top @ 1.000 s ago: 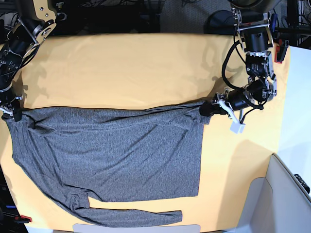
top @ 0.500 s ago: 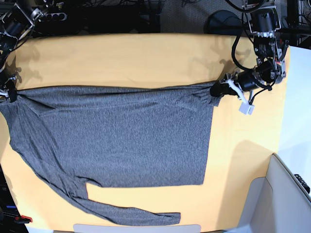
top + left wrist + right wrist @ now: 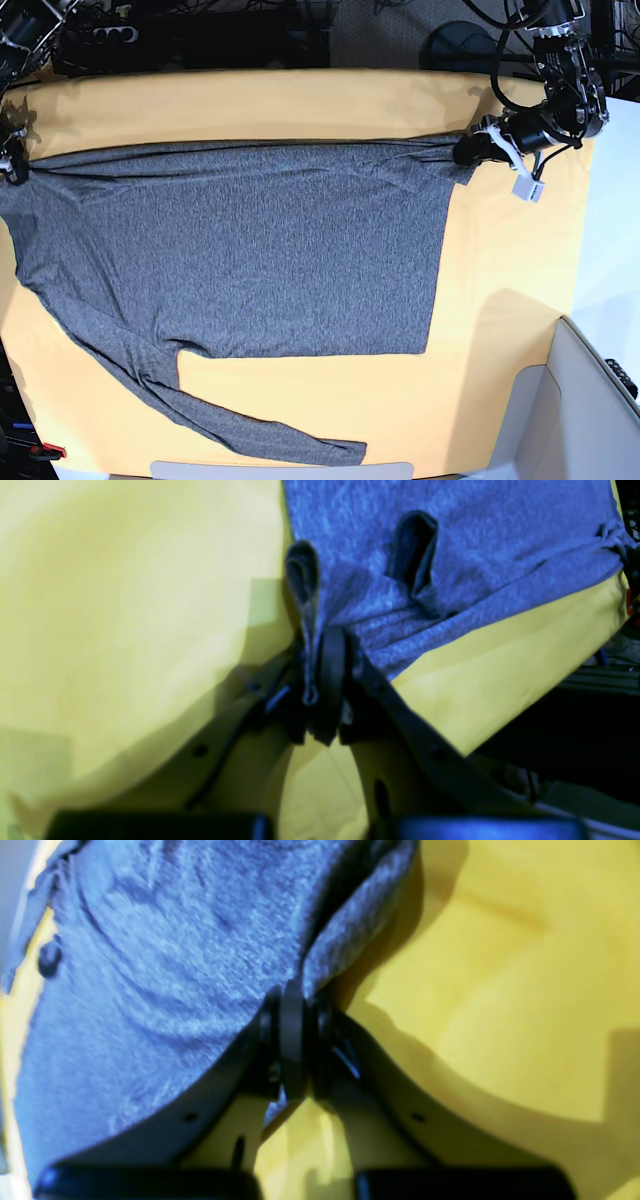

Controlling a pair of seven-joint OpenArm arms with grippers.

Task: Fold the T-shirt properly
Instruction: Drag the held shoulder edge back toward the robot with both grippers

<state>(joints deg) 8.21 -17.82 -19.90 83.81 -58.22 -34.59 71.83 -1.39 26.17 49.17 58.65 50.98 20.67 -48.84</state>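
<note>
Tabletop: a wide tabletop [image 3: 300,110] under a yellow-orange tablecloth [image 3: 500,300], smooth except for shallow creases along the far side.
T-shirt: the charcoal-grey T-shirt [image 3: 250,250] lies spread flat across the middle of the tabletop, its far edge stretched into an almost straight line between the 2 arms.
Sleeve: 1 long sleeve [image 3: 250,430] runs along the near side, ending close to the tabletop's front edge.
Left tool: the left tool [image 3: 468,150] sits at the far corner of the shirt on the base view's right, clenched on a pinch of grey fabric; the left wrist view shows the cloth [image 3: 450,555] bunched between its dark fingers [image 3: 327,680].
Right tool: the right tool [image 3: 12,165] sits at the opposite far corner, at the picture's left edge, also clenched on the shirt; the right wrist view shows a fold of the fabric [image 3: 150,965] drawn into its closed fingers [image 3: 292,1040].
Front edge: a pale grey strip [image 3: 280,470] lies along the near rim.
Right side: a white and grey panel [image 3: 590,400] stands beside the tabletop.
Room: dark floor, black cables and equipment [image 3: 300,30] lie beyond the far edge.
</note>
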